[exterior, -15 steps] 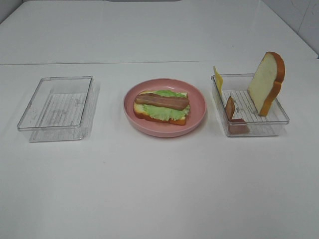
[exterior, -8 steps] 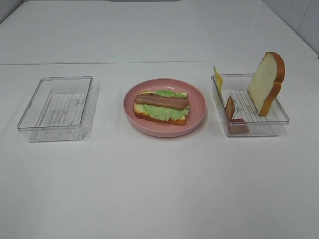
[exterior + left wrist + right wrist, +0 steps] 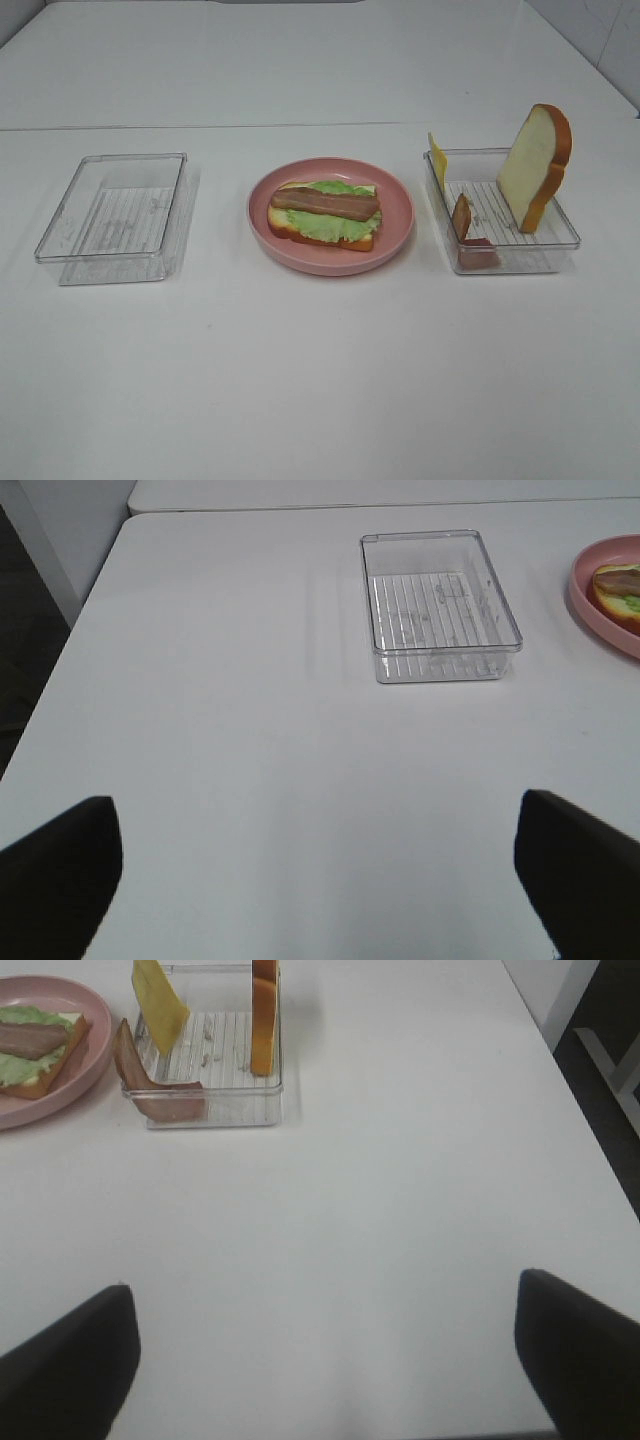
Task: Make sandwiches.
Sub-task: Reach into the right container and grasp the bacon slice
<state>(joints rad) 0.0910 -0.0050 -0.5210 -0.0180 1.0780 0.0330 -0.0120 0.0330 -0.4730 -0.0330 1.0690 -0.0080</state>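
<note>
On the pink plate [image 3: 395, 236] lies an open sandwich [image 3: 324, 215]: a bread slice under green lettuce with a bacon strip on top, also seen as the sandwich [image 3: 35, 1048] in the right wrist view. The right clear tray [image 3: 548, 243] holds an upright bread slice [image 3: 535, 165], a yellow cheese square [image 3: 437, 160] leaning on its far-left wall and a bacon strip [image 3: 463, 218]. Neither gripper shows in the exterior high view. My left gripper [image 3: 320, 875] hangs open over bare table. My right gripper [image 3: 325, 1355] is open too, well short of the right tray [image 3: 215, 1100].
An empty clear tray [image 3: 115, 215] sits left of the plate, also visible as the tray [image 3: 440, 605] in the left wrist view. The white table's left edge [image 3: 90, 610] and right edge [image 3: 575, 1110] drop off to dark floor.
</note>
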